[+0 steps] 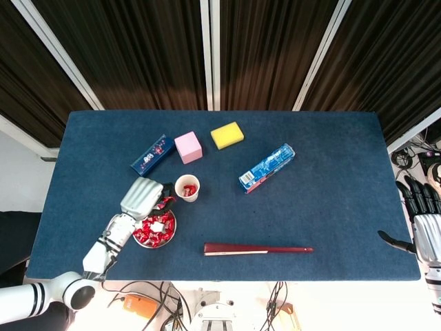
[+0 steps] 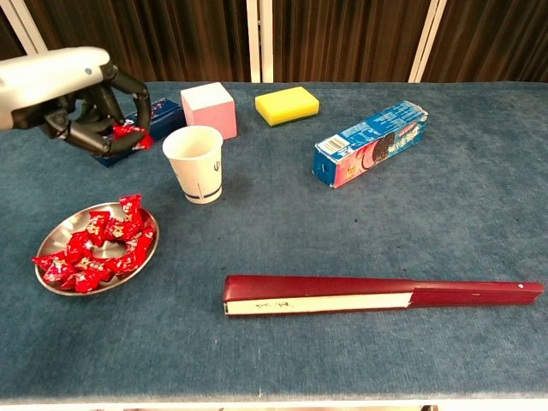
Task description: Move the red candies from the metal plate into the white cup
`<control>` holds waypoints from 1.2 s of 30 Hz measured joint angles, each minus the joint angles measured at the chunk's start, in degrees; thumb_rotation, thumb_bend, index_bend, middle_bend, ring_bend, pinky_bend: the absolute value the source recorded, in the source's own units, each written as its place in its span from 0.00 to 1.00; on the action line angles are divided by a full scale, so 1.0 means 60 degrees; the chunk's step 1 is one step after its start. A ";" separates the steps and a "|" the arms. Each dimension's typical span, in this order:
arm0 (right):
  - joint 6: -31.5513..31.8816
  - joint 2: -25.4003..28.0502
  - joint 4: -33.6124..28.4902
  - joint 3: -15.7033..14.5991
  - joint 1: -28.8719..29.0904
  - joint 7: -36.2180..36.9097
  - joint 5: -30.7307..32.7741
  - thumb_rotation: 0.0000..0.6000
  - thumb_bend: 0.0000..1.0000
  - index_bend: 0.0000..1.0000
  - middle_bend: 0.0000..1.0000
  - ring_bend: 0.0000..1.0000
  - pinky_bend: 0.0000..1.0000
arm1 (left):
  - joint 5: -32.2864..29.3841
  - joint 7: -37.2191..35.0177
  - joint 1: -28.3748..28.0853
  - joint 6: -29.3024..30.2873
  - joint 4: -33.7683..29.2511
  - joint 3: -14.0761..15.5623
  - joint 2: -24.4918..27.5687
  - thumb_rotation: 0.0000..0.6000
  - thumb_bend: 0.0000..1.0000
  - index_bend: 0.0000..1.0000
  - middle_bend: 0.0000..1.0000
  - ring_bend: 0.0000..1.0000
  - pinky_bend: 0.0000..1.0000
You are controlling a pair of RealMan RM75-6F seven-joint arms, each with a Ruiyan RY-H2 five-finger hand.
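Left robot hand (image 2: 90, 107) hangs above the counter (image 1: 331, 207) just left of the white cup (image 2: 196, 163), fingers curled around one red candy (image 2: 130, 134). That cup stands upright, mouth up, with red candy inside in the head view. More red candies (image 2: 96, 251) lie heaped in the metal plate (image 2: 53, 241) near the front-left edge. Right robot hand (image 1: 422, 221) idles, fingers spread, holding nothing, beyond the right edge.

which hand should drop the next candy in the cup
Left. The left hand already holds a red candy raised just beside the cup; the right hand sits empty beyond the table's right edge.
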 measured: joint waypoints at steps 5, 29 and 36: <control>0.0011 0.0004 0.0045 0.0002 -0.0039 0.0060 0.0071 1.00 0.12 0.00 0.00 0.00 0.00 | -0.0940 0.0152 -0.0711 -0.0574 0.0185 -0.0551 -0.0245 0.98 0.40 0.57 0.93 0.85 0.72; -0.0020 0.0023 0.0051 0.0055 -0.0003 0.0059 0.0055 1.00 0.12 0.00 0.00 0.00 0.00 | -0.2242 0.0954 -0.1176 0.0273 0.0371 -0.0521 -0.0556 0.96 0.21 0.34 0.93 0.84 0.72; -0.0009 0.0044 0.0017 0.0101 0.0061 0.0048 -0.0008 1.00 0.12 0.00 0.00 0.00 0.00 | -0.0627 0.0098 -0.0097 0.1472 -0.0415 0.0276 0.0229 0.95 0.21 0.39 0.93 0.84 0.72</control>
